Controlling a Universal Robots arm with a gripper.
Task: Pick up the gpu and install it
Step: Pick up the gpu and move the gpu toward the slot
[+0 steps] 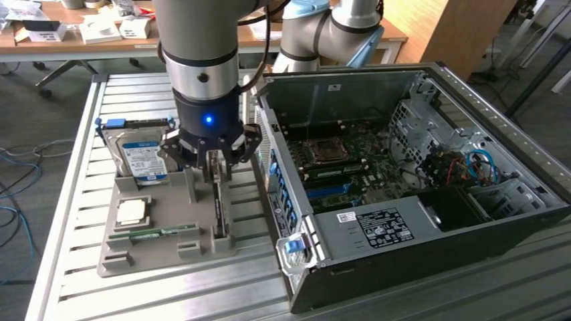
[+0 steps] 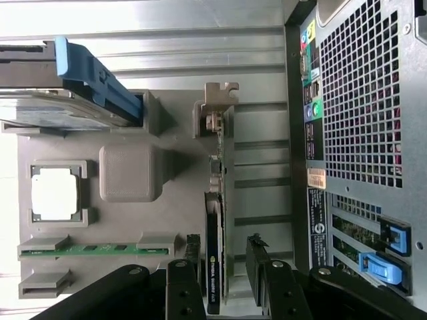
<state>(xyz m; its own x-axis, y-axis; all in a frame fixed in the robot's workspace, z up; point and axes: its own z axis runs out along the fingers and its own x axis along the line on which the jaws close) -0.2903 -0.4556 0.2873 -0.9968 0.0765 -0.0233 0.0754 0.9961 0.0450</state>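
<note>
**A:** Where's the gpu rn?

**B:** Standing on edge in its slot, along the holder's edge nearest the PC case. Not lifted yet.

**A:** And the gripper?

**B:** Right above it. Fingers apart, one on each side of the card. No contact that I can make out.

**A:** So which step?

**B:** The pick, I'd say, lined up for the grab. Install hasn't begun.

**A:** What does a grab need here?

**B:** Imo pads square on both flat faces and a straight pull up, or it'll bind in the slot.

**A:** Anything else nearby?

**B:** HDD, CPU and memory stick sit in the holder's other pockets. The case lies open on the bench, w/ the holder just beside it.
</note>
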